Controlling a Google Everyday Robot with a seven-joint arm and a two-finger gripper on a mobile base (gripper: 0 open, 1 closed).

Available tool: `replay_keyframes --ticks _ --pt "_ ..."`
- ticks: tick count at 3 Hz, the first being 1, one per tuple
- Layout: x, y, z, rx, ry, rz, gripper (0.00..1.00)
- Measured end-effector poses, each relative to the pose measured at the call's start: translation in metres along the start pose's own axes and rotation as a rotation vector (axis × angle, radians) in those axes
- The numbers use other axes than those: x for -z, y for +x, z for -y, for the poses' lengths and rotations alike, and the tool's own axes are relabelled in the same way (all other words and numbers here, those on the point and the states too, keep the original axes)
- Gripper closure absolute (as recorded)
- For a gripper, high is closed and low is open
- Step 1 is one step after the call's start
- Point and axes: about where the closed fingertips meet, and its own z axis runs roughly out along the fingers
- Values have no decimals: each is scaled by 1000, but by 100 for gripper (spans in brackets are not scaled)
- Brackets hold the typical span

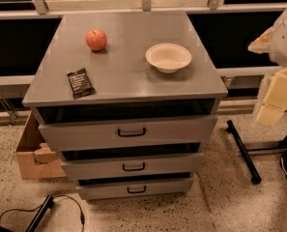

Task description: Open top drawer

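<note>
The top drawer (pixel 128 132) is the uppermost and tallest of three grey drawer fronts in a grey cabinet, with a black bar handle (pixel 132 132) at its middle. A dark gap runs between its front panel and the cabinet top, and its inside does not show. My gripper (pixel 273 105) is the cream-coloured piece at the right edge of the view, hanging from a white arm (pixel 285 33). It is to the right of the cabinet, higher than the top drawer and well apart from the handle. It holds nothing that I can see.
On the cabinet top (pixel 128 71) lie a red apple (pixel 96 39), a white bowl (pixel 168 57) and a dark snack packet (pixel 80 83). The middle drawer (pixel 133 166) and bottom drawer (pixel 136 189) sit below. A cardboard box (pixel 34 153) stands at the left, a black stand leg (pixel 243 151) at the right, and a cable (pixel 46 209) on the floor.
</note>
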Motion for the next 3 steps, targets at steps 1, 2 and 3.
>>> replay_keyframes --ticks 1,2,3 --pt "0 0 0 0 0 0 0" --pt "-20 1 -5 9 -16 -6 0" --pt "-57 1 -13 20 -20 -25 0"
